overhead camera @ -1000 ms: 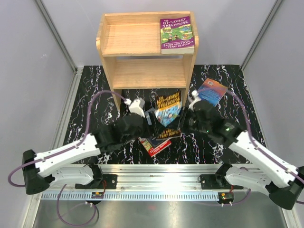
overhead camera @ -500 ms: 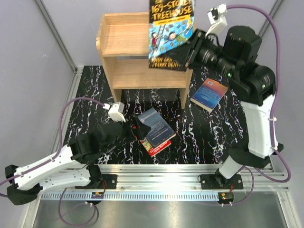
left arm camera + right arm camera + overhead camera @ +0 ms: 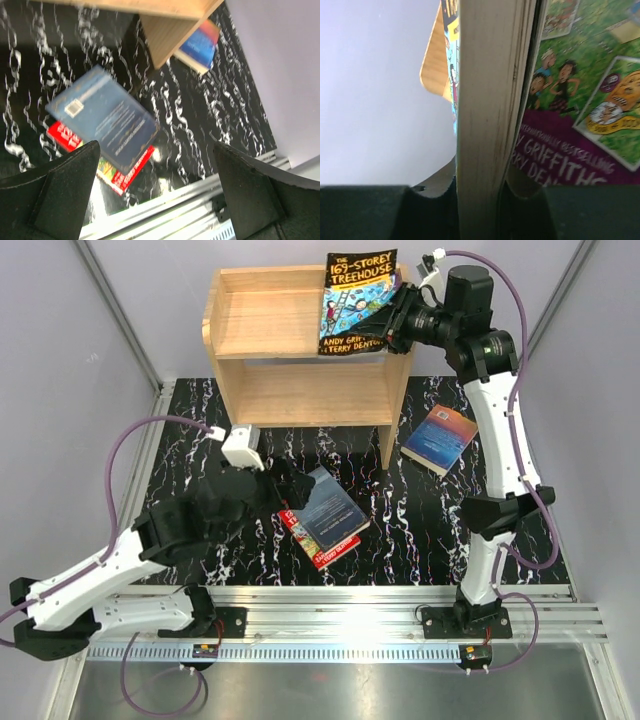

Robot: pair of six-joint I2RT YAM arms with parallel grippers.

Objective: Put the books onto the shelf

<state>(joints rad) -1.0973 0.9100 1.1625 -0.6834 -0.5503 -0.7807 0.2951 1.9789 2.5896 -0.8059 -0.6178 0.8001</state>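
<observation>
Left arm low, elbow bent, forearm reaching forward. Left gripper [image 3: 286, 492] jaws spread wide, nothing between them. Right arm extended high, almost straight, wrist turned left. Right gripper [image 3: 397, 320] jaws clamped on a book [image 3: 358, 302] edge.
</observation>
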